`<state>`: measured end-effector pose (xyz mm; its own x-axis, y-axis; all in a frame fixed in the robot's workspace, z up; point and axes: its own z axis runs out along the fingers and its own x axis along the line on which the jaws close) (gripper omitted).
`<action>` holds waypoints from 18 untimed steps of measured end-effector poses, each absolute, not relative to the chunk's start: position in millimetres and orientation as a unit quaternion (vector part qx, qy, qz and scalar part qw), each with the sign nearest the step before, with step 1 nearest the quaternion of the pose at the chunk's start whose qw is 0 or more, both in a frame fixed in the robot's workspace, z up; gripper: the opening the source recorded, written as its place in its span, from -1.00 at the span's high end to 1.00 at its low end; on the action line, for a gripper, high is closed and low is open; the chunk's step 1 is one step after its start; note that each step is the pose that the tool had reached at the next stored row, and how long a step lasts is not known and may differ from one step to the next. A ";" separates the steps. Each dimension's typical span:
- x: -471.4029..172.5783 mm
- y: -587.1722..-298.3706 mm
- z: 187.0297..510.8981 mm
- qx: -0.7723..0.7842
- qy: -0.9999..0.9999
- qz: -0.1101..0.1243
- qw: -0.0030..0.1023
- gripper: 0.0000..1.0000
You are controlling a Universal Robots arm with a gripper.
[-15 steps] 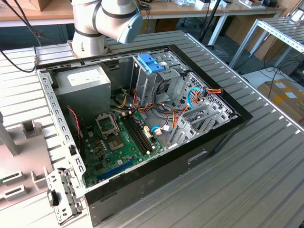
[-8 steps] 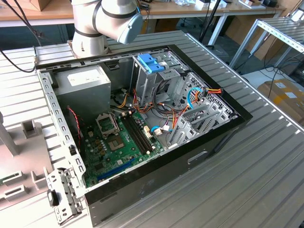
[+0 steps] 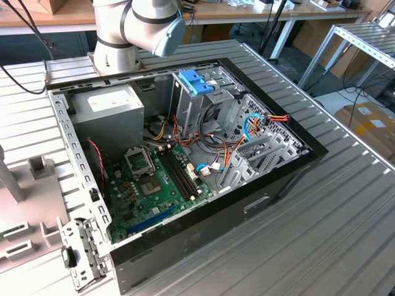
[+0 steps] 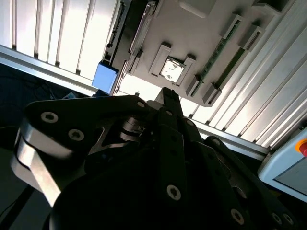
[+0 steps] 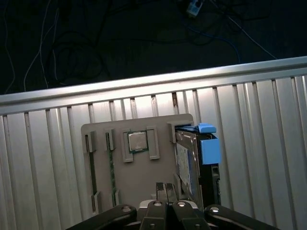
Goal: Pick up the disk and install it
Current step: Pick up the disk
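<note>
First wrist view: I see my pincer [image 5: 166, 189] over the grey plastic parts holder [image 5: 139, 177], fingers pressed together, holding nothing. The dark grey disk in its light blue carrier frame [image 5: 209, 149] stands on edge in the holder's end slot, on the ribbed metal worktop [image 5: 268, 124].

Open room lies above the disk [image 5: 209, 149], the grey holder [image 5: 139, 177] against one side

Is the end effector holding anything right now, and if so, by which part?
Nothing is held. The end effector hovers, shut and empty, over the grey parts tray. The disk sits at the tray's edge, apart from the end effector.
</note>
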<state>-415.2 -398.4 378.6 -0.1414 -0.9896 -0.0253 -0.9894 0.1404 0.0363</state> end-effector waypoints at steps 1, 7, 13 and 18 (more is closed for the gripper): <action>-415.2 -398.4 378.6 0.655 -0.755 -0.022 0.002 0.66; -415.2 -398.4 378.6 0.655 -0.755 -0.022 0.002 0.15; -415.2 -395.1 378.5 0.655 -0.755 -0.022 0.002 0.15; -415.2 -387.5 378.0 0.655 -0.755 -0.022 0.002 0.15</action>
<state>-415.2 -387.5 378.0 -0.1413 -0.9896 -0.0255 -0.9894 0.1404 0.0363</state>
